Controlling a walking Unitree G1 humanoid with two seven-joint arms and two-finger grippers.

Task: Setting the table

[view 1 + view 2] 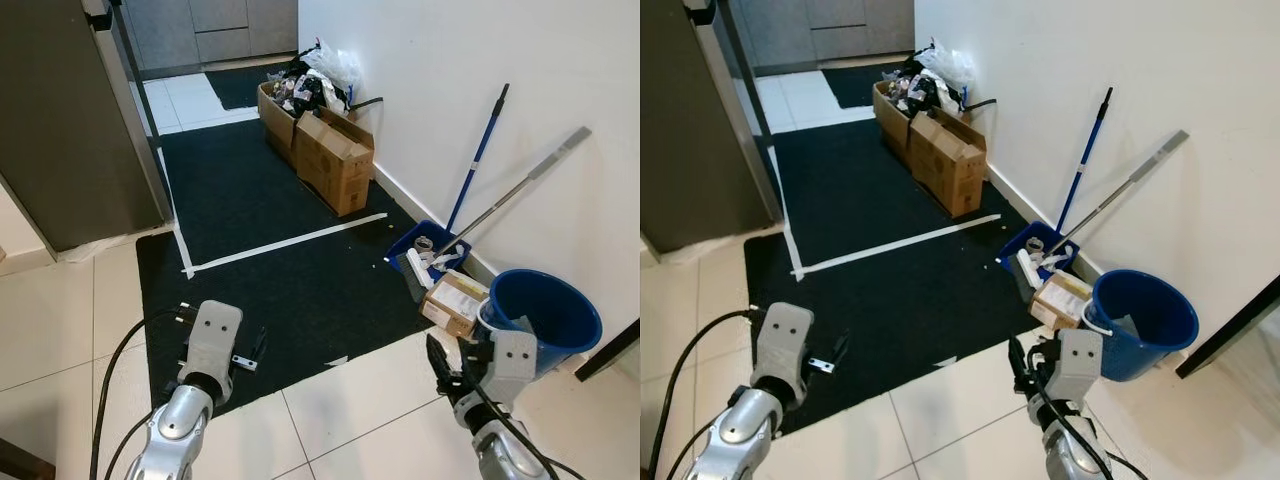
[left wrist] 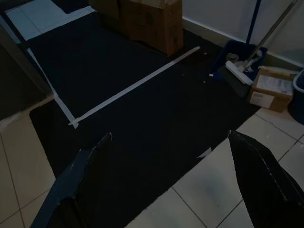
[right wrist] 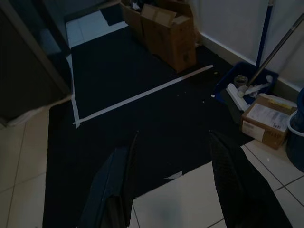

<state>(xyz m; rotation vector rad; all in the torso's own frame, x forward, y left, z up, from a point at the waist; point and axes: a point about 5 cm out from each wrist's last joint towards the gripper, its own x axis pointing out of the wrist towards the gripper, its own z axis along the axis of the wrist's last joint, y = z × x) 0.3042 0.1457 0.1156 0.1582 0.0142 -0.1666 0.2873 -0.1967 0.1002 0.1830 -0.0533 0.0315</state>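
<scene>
Black floor mat [image 1: 270, 250] covers most of the floor ahead, crossed by white tape lines [image 1: 290, 245]; pale tiles [image 1: 60, 310] around it. Dark cabinet or appliance side [image 1: 60, 120] on the robot's left. White wall [image 1: 470, 60] on the right.

Along the wall, far to near: two brown cardboard boxes [image 1: 335, 160], the farther one stuffed with dark items and a plastic bag [image 1: 335, 62]. Then a blue-handled pole [image 1: 478, 155] and a silver-handled one [image 1: 515, 195] leaning on the wall, their lower ends in a small blue tray [image 1: 430, 245]. Just beside the tray, a small cardboard box [image 1: 455, 300] with a white label; print too small to read. Touching or just beside it, a blue bucket [image 1: 545, 310].

No tableware or table can be made out here, so the task's thing cannot be placed.

Left gripper [image 2: 166, 180] low over the mat's near edge, fingers spread wide, holding nothing. Right gripper [image 3: 178, 180] over the mat-tile border near the bucket, fingers parted, also empty. A black cable [image 1: 115, 370] runs along the left arm.
</scene>
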